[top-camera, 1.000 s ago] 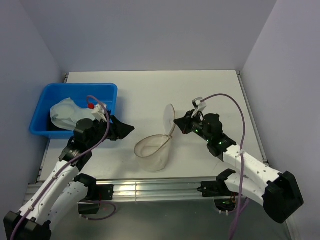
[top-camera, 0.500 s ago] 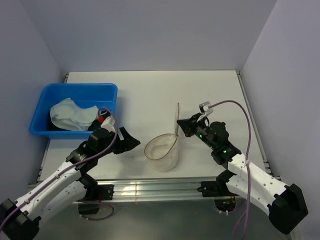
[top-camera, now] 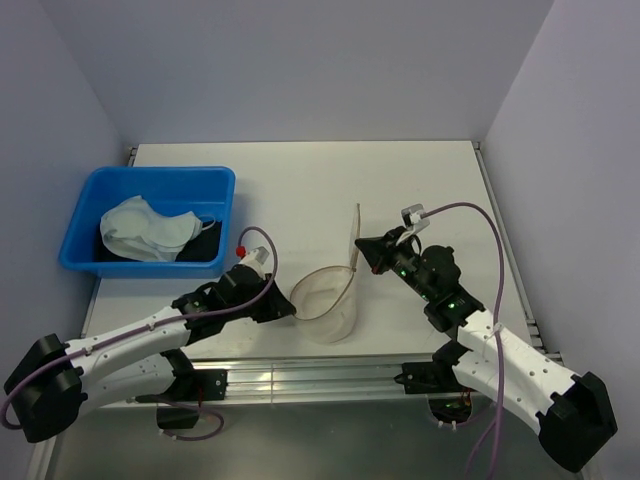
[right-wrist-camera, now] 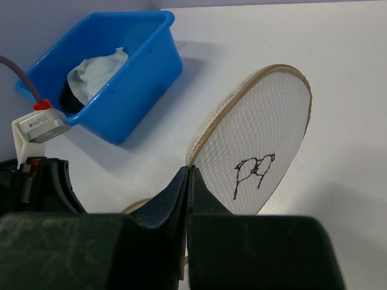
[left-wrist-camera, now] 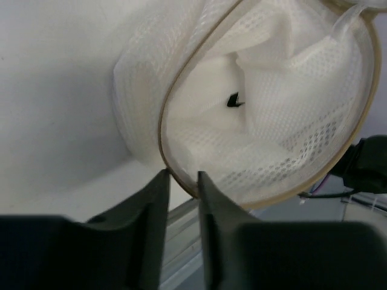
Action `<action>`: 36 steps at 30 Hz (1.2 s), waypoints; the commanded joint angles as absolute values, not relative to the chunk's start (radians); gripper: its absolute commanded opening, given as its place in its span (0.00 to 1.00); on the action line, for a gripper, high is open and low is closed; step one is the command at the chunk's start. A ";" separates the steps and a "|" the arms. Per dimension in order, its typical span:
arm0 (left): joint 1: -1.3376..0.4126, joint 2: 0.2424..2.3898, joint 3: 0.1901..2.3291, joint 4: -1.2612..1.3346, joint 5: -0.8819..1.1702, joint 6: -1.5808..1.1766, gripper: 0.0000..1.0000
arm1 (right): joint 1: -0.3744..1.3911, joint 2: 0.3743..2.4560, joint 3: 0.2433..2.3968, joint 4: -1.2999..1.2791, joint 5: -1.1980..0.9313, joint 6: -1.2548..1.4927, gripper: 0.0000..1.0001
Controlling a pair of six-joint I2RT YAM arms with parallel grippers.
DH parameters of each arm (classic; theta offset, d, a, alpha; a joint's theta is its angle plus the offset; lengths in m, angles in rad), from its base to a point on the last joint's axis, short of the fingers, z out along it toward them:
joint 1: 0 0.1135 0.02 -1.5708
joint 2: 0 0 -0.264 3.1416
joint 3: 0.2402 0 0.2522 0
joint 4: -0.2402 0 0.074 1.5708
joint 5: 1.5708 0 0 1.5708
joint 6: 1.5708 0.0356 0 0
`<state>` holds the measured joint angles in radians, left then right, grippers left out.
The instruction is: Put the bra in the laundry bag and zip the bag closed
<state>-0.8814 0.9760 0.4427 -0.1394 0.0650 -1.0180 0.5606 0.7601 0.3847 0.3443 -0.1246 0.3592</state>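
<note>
Much of the laundry bag is hard to read. In the overhead view its mesh wall blends into the white worktop, and only the tan rim marks its open mouth. The left claw covers the rim's left side there. In the left wrist view the bag runs off the top and right of the frame. A small dark piece shows in the crumpled mesh inside; it is too small to identify. The left claw has the rim at the mouth of the narrow gap between its fingers, and I cannot tell whether they pinch it. The right claw, at the bag's far right, is clenched on the edge of the bag's round lid flap, which stands upright and bears a brown line drawing. Its own fingers hide the lower part of the flap. The bra lies well to the bag's left in the blue tub, on a black cloth that is mostly covered. The bag stands close to the worktop's near edge. Bare surface stretches beyond it to the far wall, to its right, and between it and the tub.
</note>
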 commanded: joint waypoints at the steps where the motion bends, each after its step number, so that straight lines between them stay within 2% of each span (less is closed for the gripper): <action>1: -0.887 0.988 0.457 -0.009 0.012 -1.016 0.15 | 0.568 0.744 0.373 0.405 -0.129 0.374 0.00; 2: -0.887 1.000 0.481 0.020 0.008 -1.008 0.04 | 0.569 0.745 0.374 0.414 -0.127 0.380 0.00; 3: -0.884 1.008 0.501 0.017 -0.033 -0.984 0.00 | 0.569 0.749 0.377 0.425 -0.121 0.397 0.00; 8: -0.789 1.109 0.694 0.049 -0.060 -0.872 0.00 | 0.574 0.839 0.469 0.567 -0.060 0.497 0.00; 13: -0.628 1.111 0.814 0.044 -0.101 -0.792 0.00 | 0.580 0.936 0.586 0.617 0.058 0.535 0.00; 16: -0.592 1.100 0.786 0.035 -0.075 -0.788 0.00 | 0.580 0.919 0.523 0.635 0.135 0.586 0.00; 20: -0.578 1.127 0.677 0.092 -0.011 -0.821 0.00 | 0.594 0.934 0.295 0.630 0.166 0.737 0.01; 21: -0.571 1.135 0.658 0.106 -0.009 -0.827 0.00 | 0.597 0.943 0.263 0.626 0.173 0.748 0.05; 23: -0.566 1.161 0.615 0.152 0.004 -0.828 0.00 | 0.598 0.936 0.214 0.531 0.227 0.775 0.22; 24: -0.561 1.169 0.603 0.167 0.024 -0.831 0.00 | 0.598 0.919 0.204 0.476 0.233 0.773 0.32; 25: -0.561 1.178 0.588 0.182 0.035 -0.834 0.00 | 0.597 0.873 0.201 0.442 0.241 0.770 0.46; 27: -0.560 1.200 0.578 0.219 0.058 -0.836 0.00 | 0.598 0.821 0.207 0.356 0.253 0.753 0.54; 31: -0.560 1.195 0.575 0.227 0.071 -0.836 0.00 | 0.598 0.686 0.233 0.233 0.282 0.716 0.56; 36: -0.561 1.151 0.589 0.177 0.041 -0.822 0.00 | 0.598 0.656 0.261 0.199 0.249 0.652 0.56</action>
<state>-0.5640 1.1980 0.5655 0.1520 0.0395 -0.8322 0.5915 0.6559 0.2100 0.2375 0.2432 0.6991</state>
